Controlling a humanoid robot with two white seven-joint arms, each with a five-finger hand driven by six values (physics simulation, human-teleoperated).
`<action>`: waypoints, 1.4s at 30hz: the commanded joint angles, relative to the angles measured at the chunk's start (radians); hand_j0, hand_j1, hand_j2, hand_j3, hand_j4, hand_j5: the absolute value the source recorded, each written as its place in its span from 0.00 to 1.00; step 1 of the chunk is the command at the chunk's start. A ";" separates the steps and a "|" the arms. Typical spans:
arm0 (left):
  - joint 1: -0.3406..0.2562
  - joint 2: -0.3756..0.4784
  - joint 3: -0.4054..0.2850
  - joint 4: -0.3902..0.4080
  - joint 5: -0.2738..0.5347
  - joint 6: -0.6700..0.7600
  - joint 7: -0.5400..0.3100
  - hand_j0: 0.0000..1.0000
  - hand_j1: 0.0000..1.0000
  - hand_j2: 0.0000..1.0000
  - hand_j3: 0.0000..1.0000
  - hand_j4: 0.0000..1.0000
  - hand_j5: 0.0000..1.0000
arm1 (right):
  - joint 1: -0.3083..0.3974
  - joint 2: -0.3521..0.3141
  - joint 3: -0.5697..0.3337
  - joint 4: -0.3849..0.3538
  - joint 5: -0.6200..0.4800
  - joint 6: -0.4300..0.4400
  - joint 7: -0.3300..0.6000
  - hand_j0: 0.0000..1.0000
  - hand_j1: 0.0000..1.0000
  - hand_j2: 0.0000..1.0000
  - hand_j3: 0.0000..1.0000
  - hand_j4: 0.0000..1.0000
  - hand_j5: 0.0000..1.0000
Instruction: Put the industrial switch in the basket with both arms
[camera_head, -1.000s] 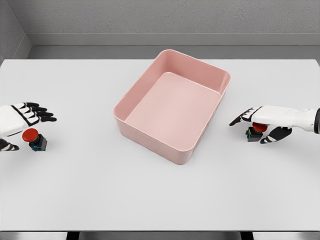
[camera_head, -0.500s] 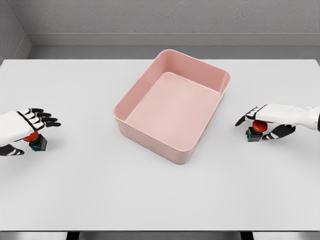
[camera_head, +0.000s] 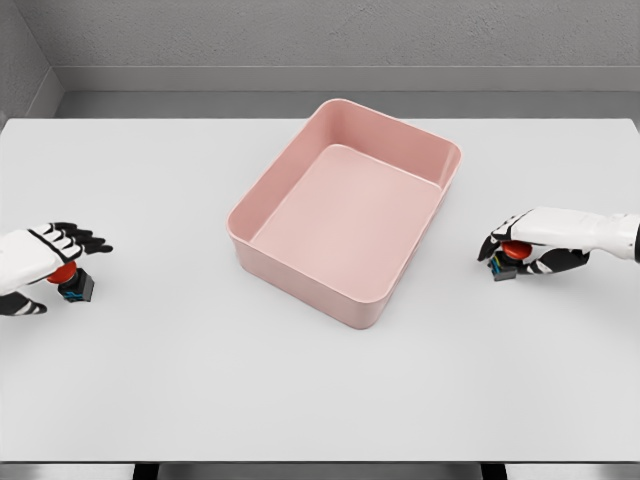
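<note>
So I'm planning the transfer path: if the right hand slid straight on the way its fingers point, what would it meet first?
The right hand, over its switch, points left across bare table. The first thing in line looks like the pink basket's near-right wall, though depth is unclear.

A basket (camera_head: 345, 210) sits at the centre of the desk (camera_head: 320, 380). One industrial switch (camera_head: 72, 282) lies far to its left under the left hand (camera_head: 40, 262). Another switch (camera_head: 508, 262) lies to its right under the right hand (camera_head: 530, 248).

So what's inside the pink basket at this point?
Nothing visible: the basket shows only its bare pink floor. Its near wall hides a thin strip of that floor. Both switches sit outside on the table, one under the left hand, one under the right hand.
</note>
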 joint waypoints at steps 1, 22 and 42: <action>0.000 -0.014 -0.001 0.028 -0.007 0.002 0.001 1.00 1.00 1.00 1.00 1.00 1.00 | 0.000 -0.001 -0.001 0.000 -0.004 0.002 -0.001 0.58 0.58 0.58 0.58 0.58 0.58; -0.037 -0.051 -0.023 0.050 -0.005 0.002 0.019 1.00 1.00 1.00 1.00 1.00 1.00 | -0.060 -0.003 -0.012 -0.002 -0.018 0.002 -0.006 0.51 0.51 0.51 0.51 0.51 0.51; -0.032 -0.045 -0.029 -0.050 -0.002 0.002 0.022 0.32 0.32 0.32 0.32 0.32 0.32 | -0.138 -0.007 -0.013 -0.046 -0.027 0.002 -0.007 0.50 0.50 0.50 0.50 0.50 0.50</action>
